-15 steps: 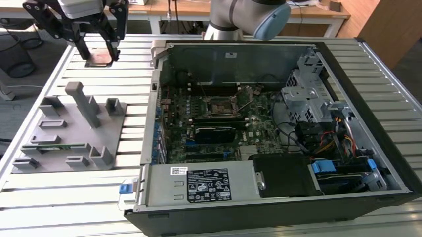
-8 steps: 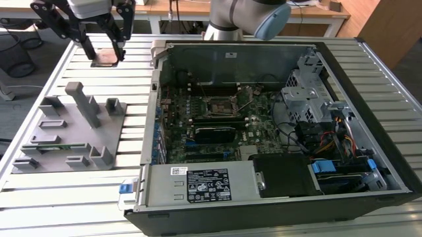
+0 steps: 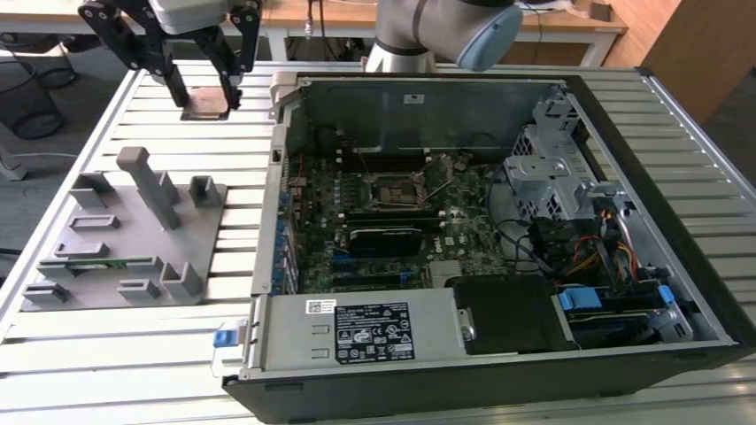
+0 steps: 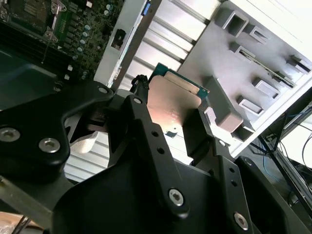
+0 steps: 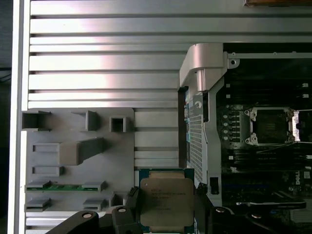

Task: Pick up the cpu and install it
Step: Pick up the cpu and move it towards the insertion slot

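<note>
First wrist view, sq. silver-top cpu (image 5: 166, 202)

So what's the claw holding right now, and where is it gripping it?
The claw holds the cpu, pinched between its two fingers at opposite side edges, with the silver top left uncovered.

bare slatted aluminium table (image 3: 246, 159) between grey post-studded fixture (image 3: 130, 239) and open black computer case (image 3: 473, 394), silver case wall (image 3: 281, 97) upright alongside
</note>
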You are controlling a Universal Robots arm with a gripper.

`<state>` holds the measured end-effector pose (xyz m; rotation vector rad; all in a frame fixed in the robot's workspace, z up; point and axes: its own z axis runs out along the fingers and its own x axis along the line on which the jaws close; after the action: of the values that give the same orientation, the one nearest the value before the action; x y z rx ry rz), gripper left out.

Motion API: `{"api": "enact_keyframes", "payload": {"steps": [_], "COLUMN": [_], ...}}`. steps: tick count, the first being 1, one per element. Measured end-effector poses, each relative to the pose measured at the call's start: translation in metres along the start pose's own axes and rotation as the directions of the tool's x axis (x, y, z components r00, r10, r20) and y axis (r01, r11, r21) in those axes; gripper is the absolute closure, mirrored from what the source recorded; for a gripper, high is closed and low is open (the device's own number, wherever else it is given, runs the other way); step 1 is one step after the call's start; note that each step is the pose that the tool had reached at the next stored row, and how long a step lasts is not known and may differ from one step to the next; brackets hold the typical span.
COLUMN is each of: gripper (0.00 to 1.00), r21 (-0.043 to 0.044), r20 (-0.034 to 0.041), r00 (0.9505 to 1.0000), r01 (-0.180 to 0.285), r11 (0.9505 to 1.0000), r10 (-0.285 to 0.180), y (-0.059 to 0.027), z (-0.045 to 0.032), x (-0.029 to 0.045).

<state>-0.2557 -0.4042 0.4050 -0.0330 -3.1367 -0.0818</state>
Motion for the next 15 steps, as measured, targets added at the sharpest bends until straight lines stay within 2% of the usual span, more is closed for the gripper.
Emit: {"api": "enact_keyframes", "payload": {"steps": [15], "gripper": [0.47], "r21": [0.0001], "r20": [-0.0001], "r00": [1.0], "r01": [0.0], "r11": [1.0], "r10": [0.0], "y": [0.0008], "z": [-0.0001], "x": [-0.0358]}}
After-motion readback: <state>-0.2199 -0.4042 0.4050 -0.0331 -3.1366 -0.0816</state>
